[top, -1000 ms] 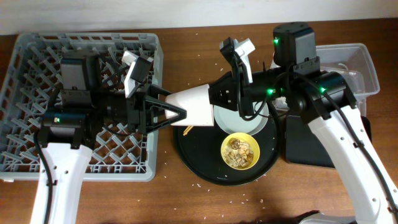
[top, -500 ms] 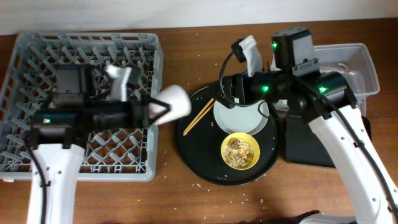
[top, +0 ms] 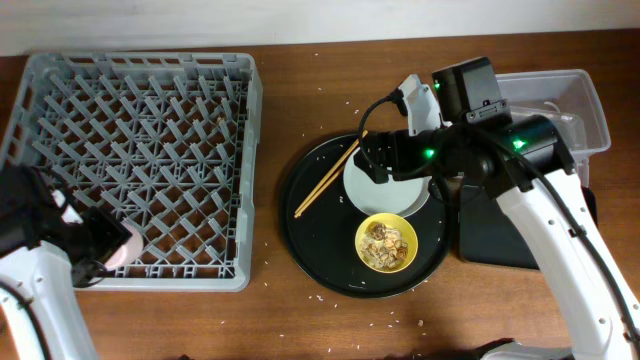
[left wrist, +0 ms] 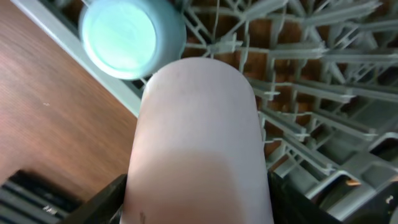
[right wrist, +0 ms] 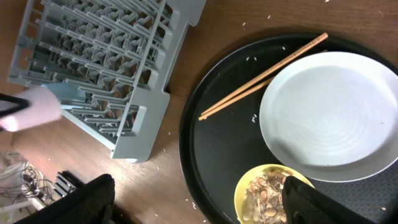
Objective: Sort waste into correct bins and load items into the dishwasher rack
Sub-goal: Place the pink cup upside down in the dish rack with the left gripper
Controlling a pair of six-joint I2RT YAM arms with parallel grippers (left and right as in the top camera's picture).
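Note:
My left gripper (left wrist: pixel 199 196) is shut on the pink cup (left wrist: pixel 196 130), its dark fingers on either side of it. It hangs over the front left corner of the grey dishwasher rack (top: pixel 140 150). The pink cup (top: pixel 117 246) barely shows in the overhead view. A blue cup (left wrist: pixel 130 37) sits upside down at the rack's edge. My right gripper (top: pixel 378 160) stands open and empty above the pale plate (top: pixel 395 185). Chopsticks (right wrist: pixel 261 78) lie beside the plate (right wrist: pixel 329 112). The yellow bowl (top: pixel 386 243) holds tan-brown food bits.
Plate, bowl and chopsticks rest on a large round black tray (top: pixel 310 235). A clear tub (top: pixel 570 105) stands at the back right, a shallow black tray (top: pixel 500 235) in front of it. White crumbs are scattered over the wooden table (top: pixel 300 320).
The right gripper opened and let go of the pink cup, then drew back over the plate. The left arm swung the cup away from the tray to the rack's front left corner.

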